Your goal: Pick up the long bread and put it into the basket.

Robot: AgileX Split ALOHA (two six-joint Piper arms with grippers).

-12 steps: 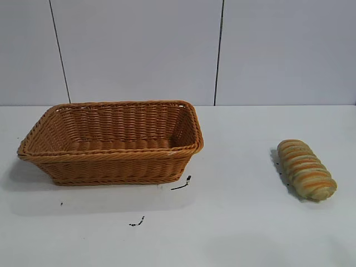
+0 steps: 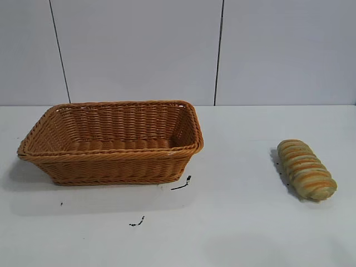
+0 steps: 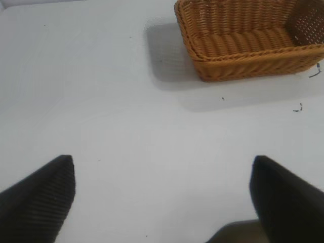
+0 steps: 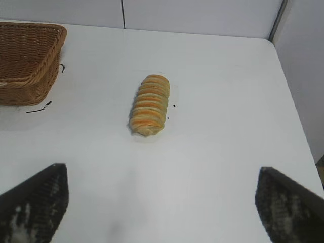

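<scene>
Two pincers sat at my disposal, and the right pincer [image 4: 161, 202] was plainly the nearer one: the ribbed, pale tan long bread with orange-brown stripes [image 4: 149, 105] lay on the white desk [image 2: 239, 222] straight ahead of it, between its spread fingers [image 4: 35, 202], its long axis pointing away from the wrist. The pincer stood released, clear of the loaf. In the exterior view the bread [image 2: 306, 169] rested well apart from the orange-brown woven wicker basket [image 2: 111, 162], over on the right. The left pincer [image 3: 162, 197], also released, hovered over bare desk near the basket's [image 3: 243, 61] end.
</scene>
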